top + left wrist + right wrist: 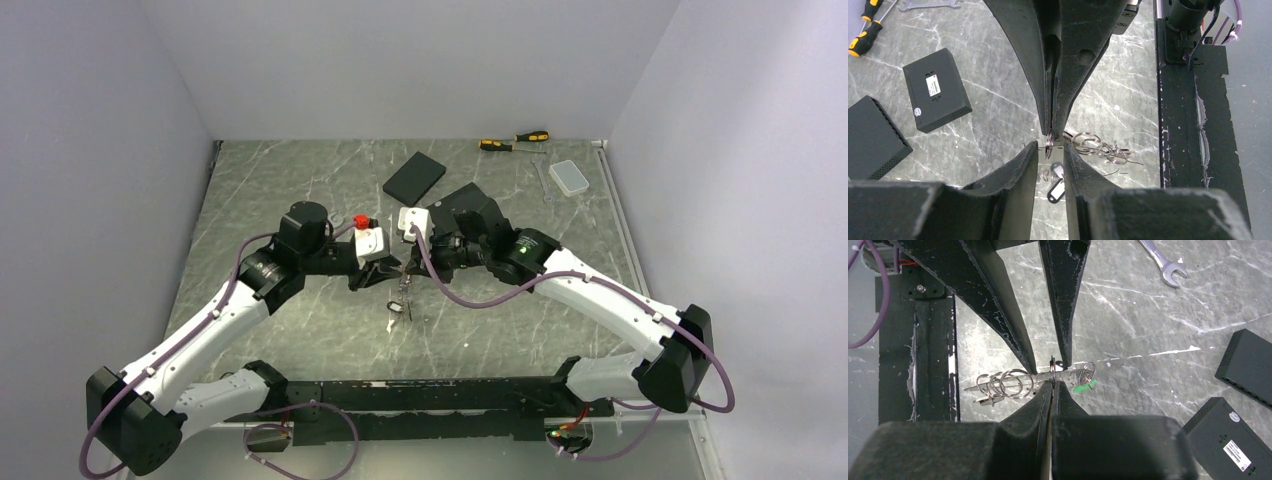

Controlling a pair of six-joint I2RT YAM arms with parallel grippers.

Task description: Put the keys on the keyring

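Left arm [200,340], right arm [600,290] converge over grey marbled bench [280,190]; right gripper [1053,385] clenched on small silver ring [1052,365], left gripper [1050,149] released astride it.

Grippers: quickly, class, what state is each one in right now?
Left gripper: open, jaws either side of the small ring.
Right gripper: shut on the small ring.

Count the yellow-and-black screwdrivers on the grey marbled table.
2. One yellow-and-black screwdriver lies by the far edge of the table; the second screwdriver lies beside it, further right. Others might be hidden.
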